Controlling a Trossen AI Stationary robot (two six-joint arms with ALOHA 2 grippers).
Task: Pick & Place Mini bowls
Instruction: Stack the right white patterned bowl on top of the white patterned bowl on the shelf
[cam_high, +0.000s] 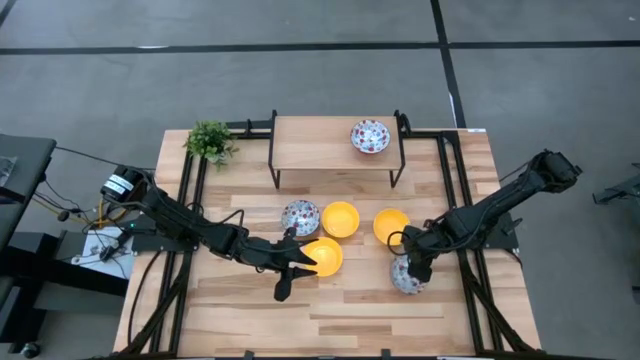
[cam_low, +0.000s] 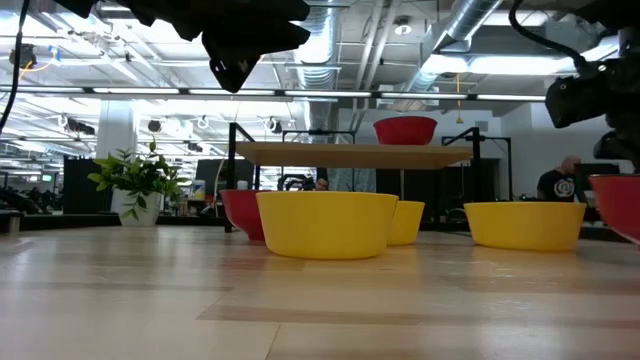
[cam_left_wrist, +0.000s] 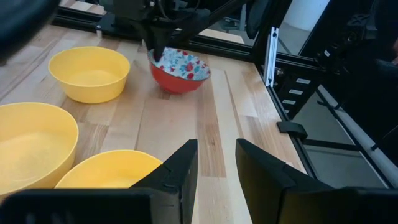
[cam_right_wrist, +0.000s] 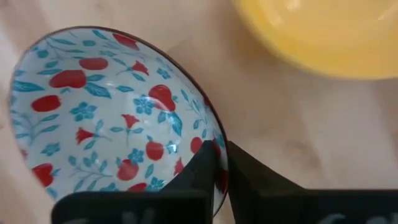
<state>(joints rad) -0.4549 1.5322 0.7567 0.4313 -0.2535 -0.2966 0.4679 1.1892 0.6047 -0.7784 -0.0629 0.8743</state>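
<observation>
Right claw (cam_right_wrist: 221, 165) pinches the round, glossy floral bowl's (cam_right_wrist: 99, 118) thin rim.

From table level the floral bowl (cam_low: 618, 205) on the right is cut off by the edge, and both grippers sit half out of frame (just dark shapes overhead).

Two dark, jointed robot arms with black two-finger ends

Both arms are matte black, built of slim segments with bulkier joints; the left arm (cam_high: 190, 228) carries a round silver-and-black part near its base, with thin cables beside it. The right arm (cam_high: 500, 208) is plain black. The fingers (cam_left_wrist: 177, 171) are flat, angular black blades.
</observation>
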